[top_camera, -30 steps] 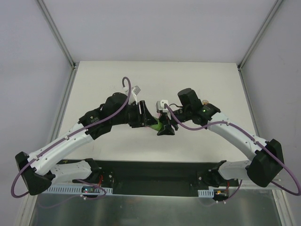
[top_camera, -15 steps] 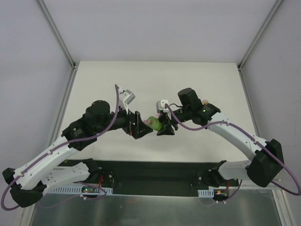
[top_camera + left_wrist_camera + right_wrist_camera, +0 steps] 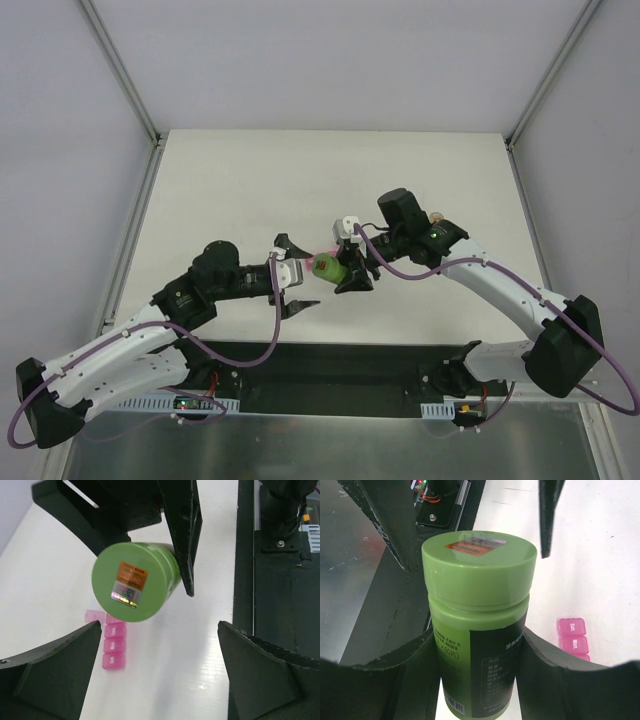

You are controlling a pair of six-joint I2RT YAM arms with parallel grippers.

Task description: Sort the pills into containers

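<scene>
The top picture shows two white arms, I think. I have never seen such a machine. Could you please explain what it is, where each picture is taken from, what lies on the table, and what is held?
These are two robot arms bolted at the near edge of a white table. One picture looks down from a fixed camera above. The other two come from a camera on each wrist. The right gripper grips a green plastic bottle with a green cap above the table. The left gripper is open and empty, its jaws spread wide facing the cap. On the table lies a bright-pink plastic strip of small square pill compartments.
</scene>
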